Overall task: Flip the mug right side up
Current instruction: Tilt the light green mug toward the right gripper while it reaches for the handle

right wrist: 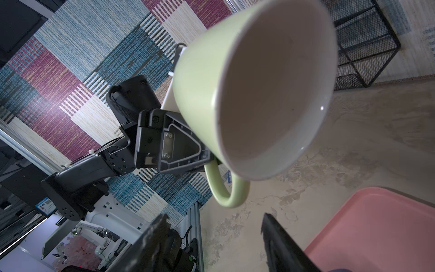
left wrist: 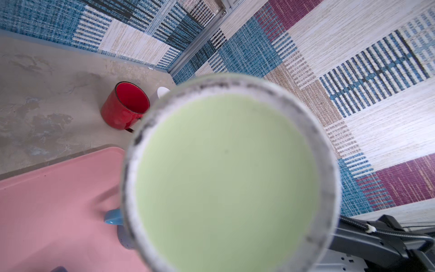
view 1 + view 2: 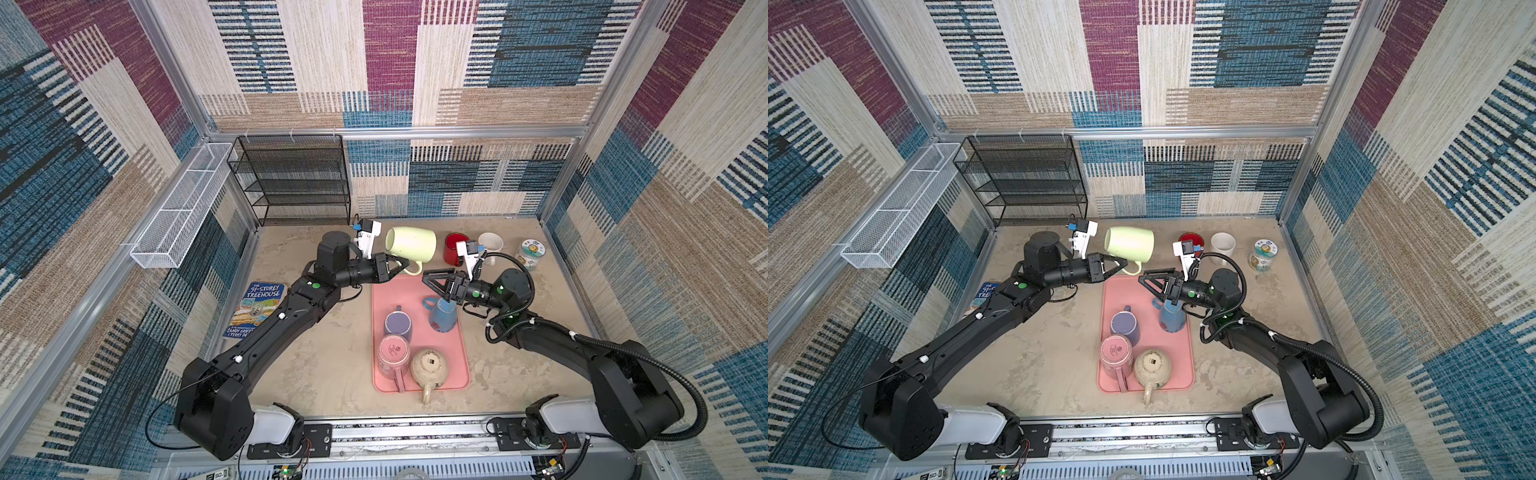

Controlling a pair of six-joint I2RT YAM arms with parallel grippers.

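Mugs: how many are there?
7: green mug in left gripper; red mug, white mug at the back; blue mug, purple mug, pink mug, beige mug on the tray. None seems hidden.

green mug (image 3: 411, 245): glossy ceramic | pink tray (image 3: 390, 295): smooth plastic | rack (image 3: 291, 178): black metal mesh

My arms (image 3: 266, 332) are matte black, each with a green dot (image 3: 316, 285), white base (image 3: 272, 424) and white camera bracket (image 3: 368, 237); the left end effector (image 3: 403, 266) shows silver screws (image 1: 168, 144), and a ribbed hose (image 3: 700, 399) loops at lower right.

the left gripper (image 3: 1122, 264) grips the pale green mug (image 3: 1129, 245) by its handle, sideways — just beyond the pink tray (image 3: 1113, 291).
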